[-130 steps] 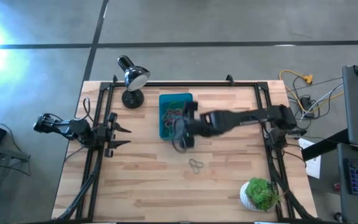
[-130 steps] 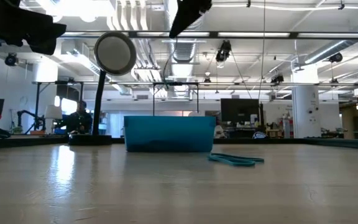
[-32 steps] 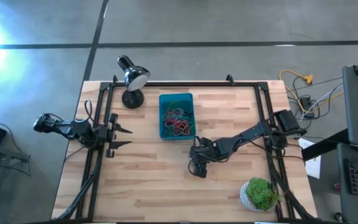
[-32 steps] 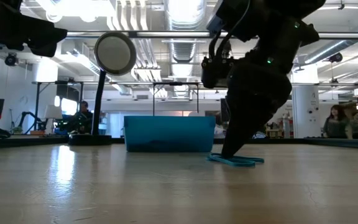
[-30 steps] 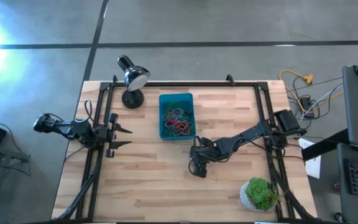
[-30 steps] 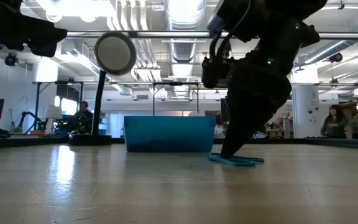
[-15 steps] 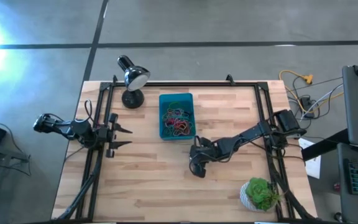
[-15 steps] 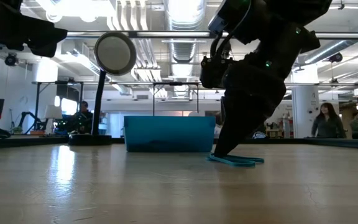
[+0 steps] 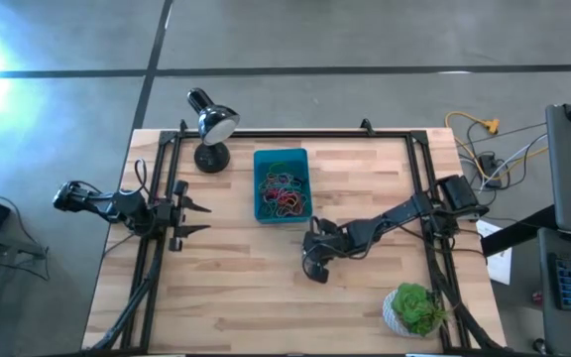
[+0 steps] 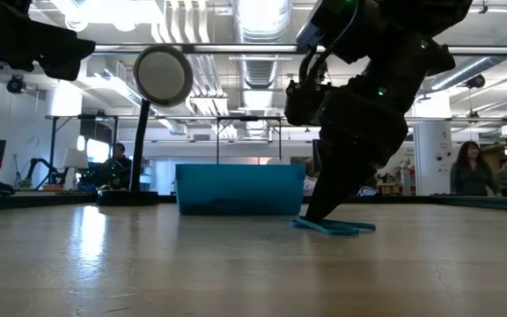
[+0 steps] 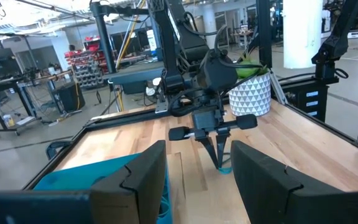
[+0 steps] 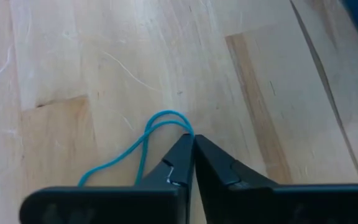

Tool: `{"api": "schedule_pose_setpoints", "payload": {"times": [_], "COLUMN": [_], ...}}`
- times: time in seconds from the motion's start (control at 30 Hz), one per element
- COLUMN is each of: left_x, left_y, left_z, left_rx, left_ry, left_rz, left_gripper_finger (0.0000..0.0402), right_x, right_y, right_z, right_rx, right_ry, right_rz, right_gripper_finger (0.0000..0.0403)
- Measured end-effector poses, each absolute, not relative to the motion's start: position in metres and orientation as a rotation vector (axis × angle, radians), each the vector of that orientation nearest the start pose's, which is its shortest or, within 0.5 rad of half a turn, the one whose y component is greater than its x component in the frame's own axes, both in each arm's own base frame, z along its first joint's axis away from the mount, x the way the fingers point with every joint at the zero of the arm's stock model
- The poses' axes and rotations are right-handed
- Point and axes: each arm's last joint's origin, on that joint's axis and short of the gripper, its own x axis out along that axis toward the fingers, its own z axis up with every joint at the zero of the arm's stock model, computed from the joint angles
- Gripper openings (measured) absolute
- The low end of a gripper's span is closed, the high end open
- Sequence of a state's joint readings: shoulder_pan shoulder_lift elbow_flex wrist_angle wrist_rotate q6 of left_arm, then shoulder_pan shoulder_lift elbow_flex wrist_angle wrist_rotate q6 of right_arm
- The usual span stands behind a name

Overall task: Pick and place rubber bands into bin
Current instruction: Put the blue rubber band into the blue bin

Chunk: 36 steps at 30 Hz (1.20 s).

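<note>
One thin blue rubber band [image 12: 143,146] lies on the wooden table, also seen in the low view [image 10: 340,229]. My right gripper [image 12: 193,147] stands at its end with the fingertips down on the wood, shut on the band; the high view shows this gripper [image 9: 312,266] near the table's middle. The teal bin [image 9: 282,185] holds several coloured rubber bands and stands farther toward the far edge. My left gripper [image 9: 192,216] waits open at the table's left side, level and off the table, with nothing between its fingers. My right gripper pinches the blue band's curved end [image 12: 184,126] between its two fingertips. The fingers come from above, slanting down onto the table. The rest of the band lies slack on the wood, trailing away from the fingers.
A black desk lamp [image 9: 209,124] stands at the far left, beside the bin. A green plant in a white pot [image 9: 414,309] sits at the near right corner. Black frame rails [image 9: 419,178] run along the table's sides. Bare wood lies between the band and the bin.
My right gripper has come down from over the bin to the blue band and drawn its fingers together on the band's end, turning on the way. The band still lies on the table.
</note>
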<state>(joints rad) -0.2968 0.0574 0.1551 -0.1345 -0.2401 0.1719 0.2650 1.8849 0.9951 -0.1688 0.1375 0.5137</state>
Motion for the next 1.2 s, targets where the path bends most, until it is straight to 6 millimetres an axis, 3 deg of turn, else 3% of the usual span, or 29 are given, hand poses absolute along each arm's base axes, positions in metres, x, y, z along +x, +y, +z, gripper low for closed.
{"api": "schedule_pose_setpoints", "payload": {"times": [0.27,0.6,0.77,0.97,1.2], "left_x": [0.088,0.088,0.088,0.088,0.088], "left_y": [-0.020,-0.020,-0.020,-0.020,-0.020], "left_z": [0.199,0.198,0.198,0.199,0.199], "left_rx": [0.182,0.182,0.182,0.180,0.179], "left_ry": [0.032,0.034,0.033,0.031,0.031], "left_rz": [-0.059,-0.060,-0.060,-0.059,-0.060], "left_gripper_finger": [0.0167,0.0167,0.0167,0.0167,0.0167], "right_x": [0.346,0.373,0.386,0.401,0.414], "right_y": [0.098,0.111,0.111,0.093,0.040], "right_z": [0.127,0.167,0.189,0.213,0.223], "right_rx": [0.225,0.114,-0.027,-0.223,-0.244], "right_ry": [1.017,0.883,0.794,0.717,0.715], "right_rz": [-0.093,0.018,0.016,-0.108,-0.227], "right_gripper_finger": [0.0008,0.0008,0.0008,0.0008,0.0008]}}
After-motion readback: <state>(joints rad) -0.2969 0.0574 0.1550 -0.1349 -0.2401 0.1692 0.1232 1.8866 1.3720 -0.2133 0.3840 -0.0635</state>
